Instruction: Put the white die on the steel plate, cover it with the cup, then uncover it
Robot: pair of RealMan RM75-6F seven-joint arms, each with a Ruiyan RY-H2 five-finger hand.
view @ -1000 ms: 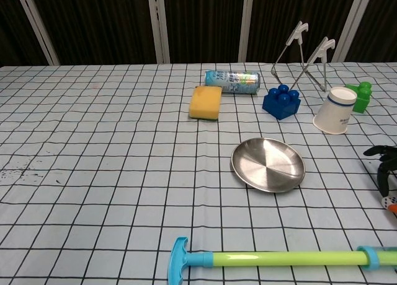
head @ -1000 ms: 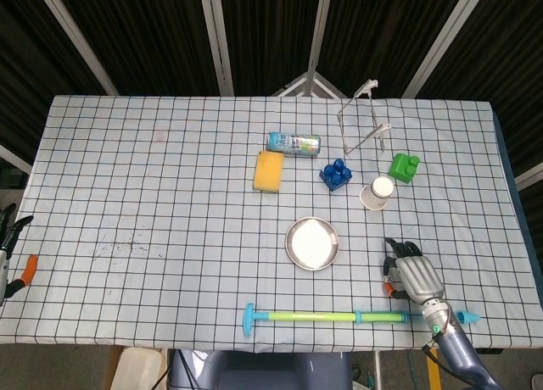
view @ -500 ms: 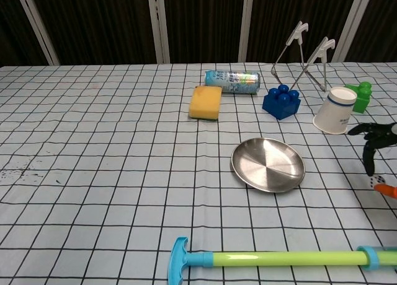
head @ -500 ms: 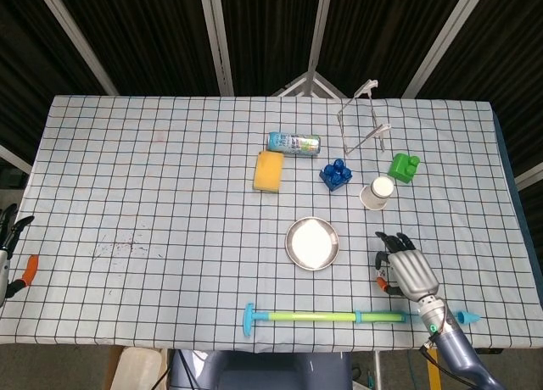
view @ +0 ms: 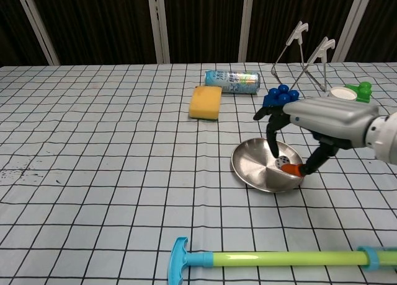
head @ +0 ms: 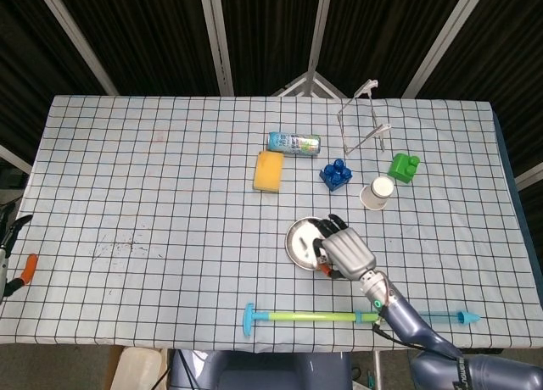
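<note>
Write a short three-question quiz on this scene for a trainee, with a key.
1. True or false: the white die is over the steel plate, at the right hand's fingertips.
2. Where is the cup? A) over the die B) on the table past the plate, beside the green block C) in the left hand
3. Fill in: the yellow sponge lies just in front of the ____ lying on its side.

Key: 1 true; 2 B; 3 can.

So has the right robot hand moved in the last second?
Yes. The right robot hand swung left from just right of the steel plate to over it, carrying the white die.
</note>
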